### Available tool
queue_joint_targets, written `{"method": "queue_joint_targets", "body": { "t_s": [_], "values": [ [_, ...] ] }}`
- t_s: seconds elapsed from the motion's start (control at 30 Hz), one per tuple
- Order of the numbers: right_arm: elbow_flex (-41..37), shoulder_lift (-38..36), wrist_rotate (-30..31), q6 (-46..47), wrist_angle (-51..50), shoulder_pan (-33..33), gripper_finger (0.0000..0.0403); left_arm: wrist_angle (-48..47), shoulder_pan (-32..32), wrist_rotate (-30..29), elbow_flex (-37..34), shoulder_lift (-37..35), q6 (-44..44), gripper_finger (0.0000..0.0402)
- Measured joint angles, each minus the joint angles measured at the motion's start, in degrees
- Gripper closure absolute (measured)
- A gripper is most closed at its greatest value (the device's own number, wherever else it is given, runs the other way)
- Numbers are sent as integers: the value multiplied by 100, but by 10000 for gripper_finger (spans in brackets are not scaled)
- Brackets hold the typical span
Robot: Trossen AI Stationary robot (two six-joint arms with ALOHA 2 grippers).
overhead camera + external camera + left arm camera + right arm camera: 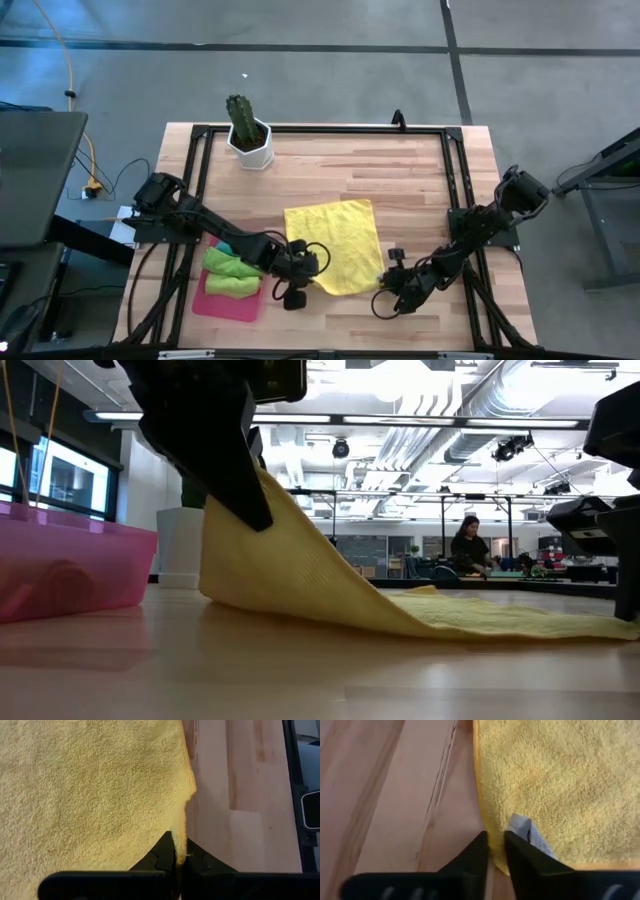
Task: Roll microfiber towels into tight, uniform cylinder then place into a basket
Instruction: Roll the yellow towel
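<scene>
Unreadable label (530, 836) on yellow towel (338, 245)

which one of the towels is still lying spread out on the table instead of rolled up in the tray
The yellow towel. It lies open on the wood between both grippers, while the green rolled towels already sit in the pink tray.
</scene>
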Motion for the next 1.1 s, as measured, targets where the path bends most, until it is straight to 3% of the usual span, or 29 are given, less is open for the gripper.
{"method": "queue_joint_targets", "body": {
  "t_s": [0.13, 0.4, 0.57, 0.83, 1.1],
  "values": [
    [-11, -76, -44, -6, 132, -4, 396, 0, -5, 234, 0, 0, -322, 402],
    [369, -742, -567, 421, -707, -28, 399, 241, -5, 437, -2, 0, -1124, 402],
    [653, -1075, -416, 174, -1221, -131, 397, 403, 2, 429, -2, -2, -1161, 402],
    [774, -1136, -185, 99, -2199, -756, 400, 274, 50, -16, -2, -106, -1178, 402],
    [774, -1136, -94, -828, -2207, -1502, 402, -547, 65, -1237, 0, -483, -1190, 402]
  ]
}}
